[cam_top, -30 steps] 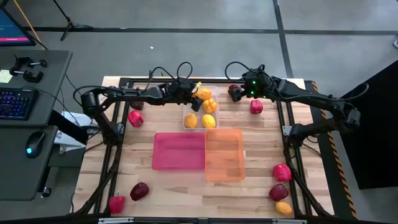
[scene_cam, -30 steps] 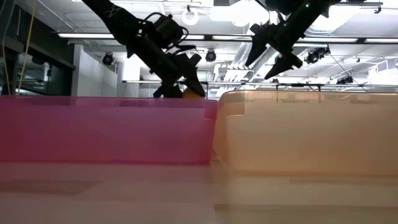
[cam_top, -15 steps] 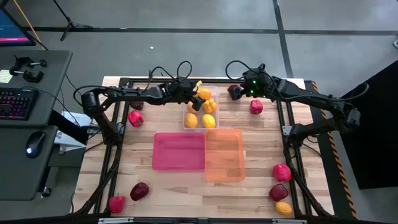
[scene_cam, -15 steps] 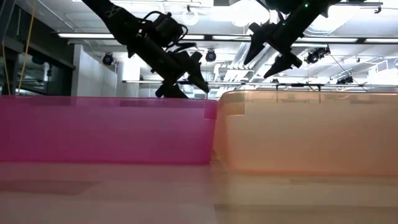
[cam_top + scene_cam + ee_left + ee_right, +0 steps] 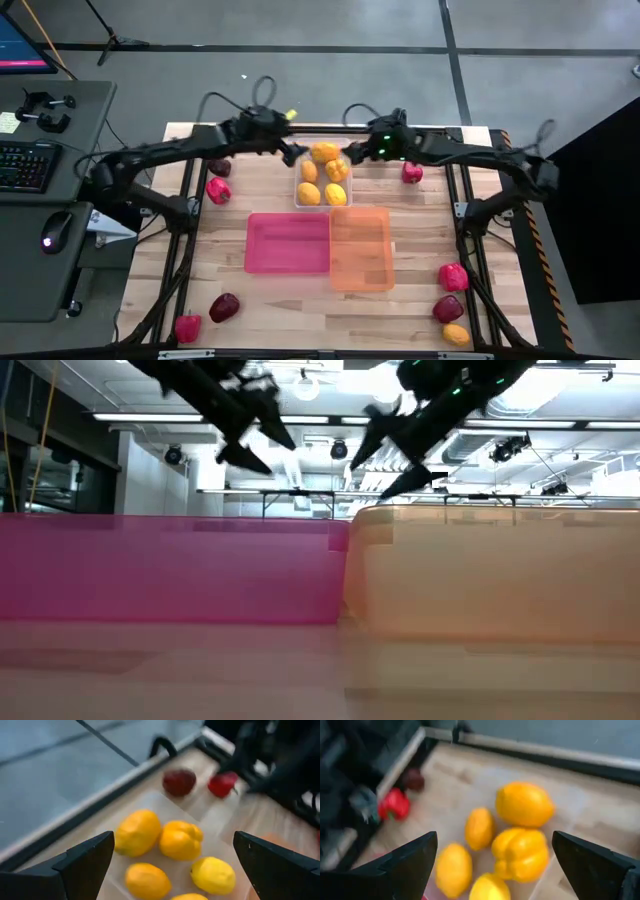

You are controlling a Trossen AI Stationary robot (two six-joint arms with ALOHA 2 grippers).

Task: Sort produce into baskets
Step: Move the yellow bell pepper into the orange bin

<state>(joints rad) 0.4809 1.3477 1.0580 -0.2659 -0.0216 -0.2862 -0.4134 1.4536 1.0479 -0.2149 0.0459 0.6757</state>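
**Both grippers hang empty by the clear bin of yellow pieces**

The high view alone takes in the whole table (image 5: 270, 300). The clear bin (image 5: 297, 198) sits at the far middle, the pink bin (image 5: 287, 243) and the orange bin (image 5: 360, 248) side by side nearer the front, touching. The low view shows only the pink wall (image 5: 170, 570) and orange wall (image 5: 490, 575) close up, with both arms dark above them; the bin contents are hidden there.

In the clear bin the high view and the left wrist view count five yellow-orange pieces: four ovals, such as one oval (image 5: 137, 832), and one yellow pepper (image 5: 181, 840). Loose on the table in the high view: a red pepper (image 5: 218, 190) and a maroon piece (image 5: 220, 168) at the far left, a red pepper (image 5: 412, 172) at the far right, a maroon piece (image 5: 224, 306) and a red pepper (image 5: 187, 327) at the front left, and a red pepper (image 5: 453, 277), a maroon piece (image 5: 447, 309) and a yellow oval (image 5: 456, 334) at the front right.

The left gripper (image 5: 292, 152) hovers just left of the clear bin's far end, fingers spread wide, holding nothing. The right gripper (image 5: 352, 160) hovers just right of that end, fingers likewise wide apart and empty.
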